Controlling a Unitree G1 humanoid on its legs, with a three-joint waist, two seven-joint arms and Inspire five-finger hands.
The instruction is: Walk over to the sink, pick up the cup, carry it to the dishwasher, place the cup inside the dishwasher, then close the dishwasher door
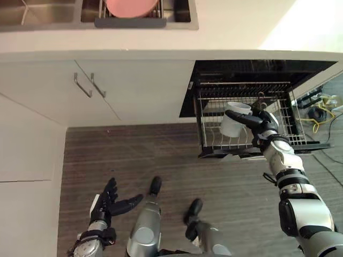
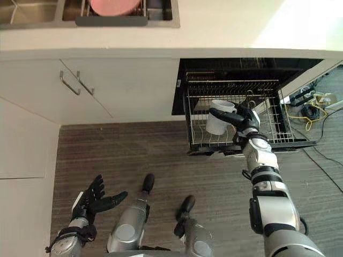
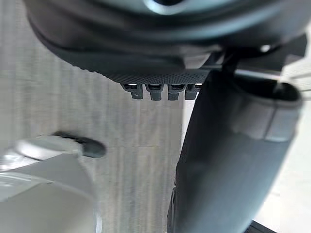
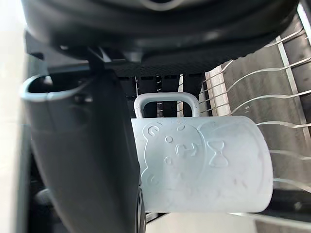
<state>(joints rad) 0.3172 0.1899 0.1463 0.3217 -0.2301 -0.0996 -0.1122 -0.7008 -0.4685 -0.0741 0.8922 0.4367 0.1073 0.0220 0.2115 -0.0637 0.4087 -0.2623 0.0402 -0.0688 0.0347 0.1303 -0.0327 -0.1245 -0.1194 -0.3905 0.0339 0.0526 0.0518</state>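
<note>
A white cup (image 1: 232, 124) with an embossed bear and a handle (image 4: 166, 100) hangs over the pulled-out wire rack (image 1: 214, 104) of the open dishwasher (image 1: 257, 72). My right hand (image 1: 263, 126) is shut on the cup, with the thumb (image 4: 82, 160) lying across its side. The cup is tilted and sits just above the rack's left part; I cannot tell whether it touches the wires. My left hand (image 1: 108, 204) hangs low over the wooden floor, away from the dishwasher, fingers relaxed and holding nothing.
The sink (image 1: 48, 13) lies in the counter at the far left, with a pink dish (image 1: 131, 6) in a rack beside it. Cabinet doors with two bar handles (image 1: 83, 85) stand left of the dishwasher. Yellow and black cables (image 1: 320, 111) lie on the floor at right.
</note>
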